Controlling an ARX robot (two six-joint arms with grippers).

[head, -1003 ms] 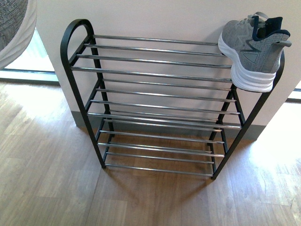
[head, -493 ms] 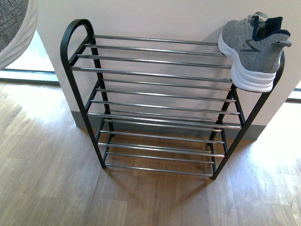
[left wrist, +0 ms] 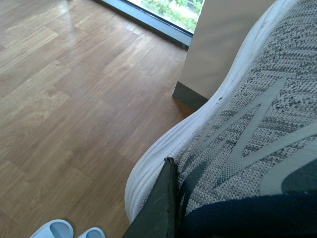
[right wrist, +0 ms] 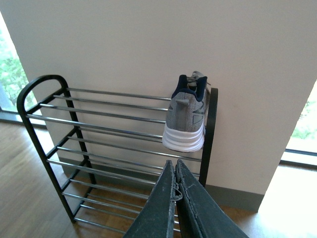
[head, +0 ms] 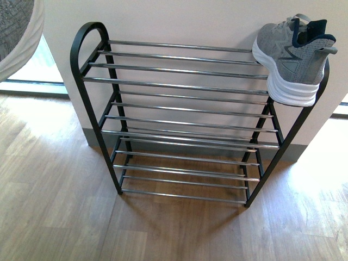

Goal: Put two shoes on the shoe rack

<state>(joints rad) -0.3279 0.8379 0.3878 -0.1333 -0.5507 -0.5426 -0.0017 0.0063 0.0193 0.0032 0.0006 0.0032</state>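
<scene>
Left gripper (left wrist: 167, 198) grips second shoe (head: 13, 27), held left of the shoe rack (head: 89, 25); free top tier lies rightward. Right gripper (right wrist: 175, 166) closed, empty.

Wall: plain cream painted wall (head: 179, 22), a broad pier standing between two windows.
Skirting: dark grey skirting strip (right wrist: 233, 201) running along the wall's foot.
Floor: light brown wood-plank floor (head: 54, 206), with a slight sheen.
Windows: floor-level window with a dark frame (head: 32, 68) left of the wall, a second floor-level window (right wrist: 302, 129) right of it; green leaves show outside.
Light: daylight, with a bright sunlit patch (head: 321, 174) on the boards by the right window.
</scene>
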